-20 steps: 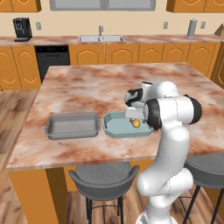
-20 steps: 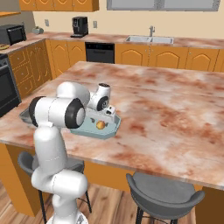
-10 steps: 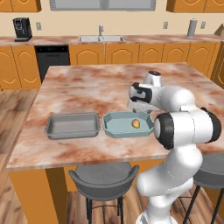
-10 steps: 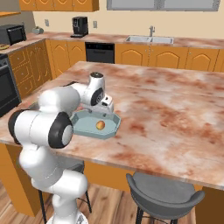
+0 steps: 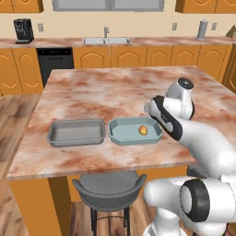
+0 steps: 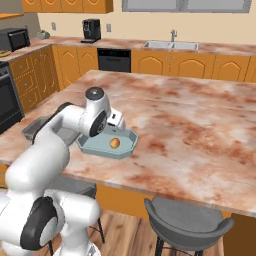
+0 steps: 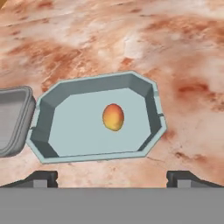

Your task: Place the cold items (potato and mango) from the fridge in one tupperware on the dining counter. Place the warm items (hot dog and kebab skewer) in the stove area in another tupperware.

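**Orange mango in the tub, potato still to fetch**

Orange and red, the mango (image 7: pixel 113 117) lies alone near the middle of the pale blue tub (image 7: pixel 56 100) on the marbled counter (image 5: pixel 106 92). We see nothing touching it. Our gripper (image 7: pixel 112 178) hangs above the near edge of that tub with its fingertips (image 7: pixel 40 177) spread wide and nothing between them. Just left of the blue tub sits a grey tub (image 5: pixel 76 132), bare inside as far as we can tell.

We judge the mango step done and the hand free. Next we should turn to the fridge for the potato, bringing it to this same blue tub beside the mango. The grey tub we would keep for the warm food.
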Controlling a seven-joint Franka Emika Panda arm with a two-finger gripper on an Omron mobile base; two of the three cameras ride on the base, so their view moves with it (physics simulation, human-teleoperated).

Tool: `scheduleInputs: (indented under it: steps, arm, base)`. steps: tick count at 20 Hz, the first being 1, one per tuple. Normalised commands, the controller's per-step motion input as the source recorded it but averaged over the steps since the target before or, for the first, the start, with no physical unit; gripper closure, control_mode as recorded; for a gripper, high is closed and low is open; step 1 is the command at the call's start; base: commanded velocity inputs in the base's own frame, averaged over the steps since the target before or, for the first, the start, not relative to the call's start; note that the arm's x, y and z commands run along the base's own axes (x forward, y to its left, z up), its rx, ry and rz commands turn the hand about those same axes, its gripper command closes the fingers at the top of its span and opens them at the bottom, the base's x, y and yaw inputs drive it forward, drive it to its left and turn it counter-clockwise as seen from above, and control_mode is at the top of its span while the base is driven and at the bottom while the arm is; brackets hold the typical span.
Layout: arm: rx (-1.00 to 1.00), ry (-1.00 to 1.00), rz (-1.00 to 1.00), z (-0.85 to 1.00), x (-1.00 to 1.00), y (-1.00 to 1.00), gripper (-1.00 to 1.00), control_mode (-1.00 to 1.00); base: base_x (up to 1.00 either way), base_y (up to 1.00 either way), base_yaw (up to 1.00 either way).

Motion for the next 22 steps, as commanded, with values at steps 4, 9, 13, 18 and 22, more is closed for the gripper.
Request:
scheduleInputs:
  steps: [4,9,13,18,22]
  arm:
    - [0.0,-0.29,-0.17,0.72,-0.7,-0.01,-1.0,-1.0]
    - [0.0,-0.26,-0.21,0.44,-0.76,-0.05,-1.0,-1.0]
    - [0.0,-0.29,-0.14,0.01,-0.87,-0.01,-1.0,-1.0]
    - [0.0,-0.38,-0.08,0.0,-0.95,0.0,-1.0,-1.0]
    - [-0.02,-0.19,0.01,0.0,-0.36,0.13,-1.0,-1.0]
  base:
    - [0.0,0.0,0.0]
    - [0.0,0.0,0.0]
    - [0.0,0.0,0.0]
    - [0.0,0.0,0.0]
    - [0.0,0.0,0.0]
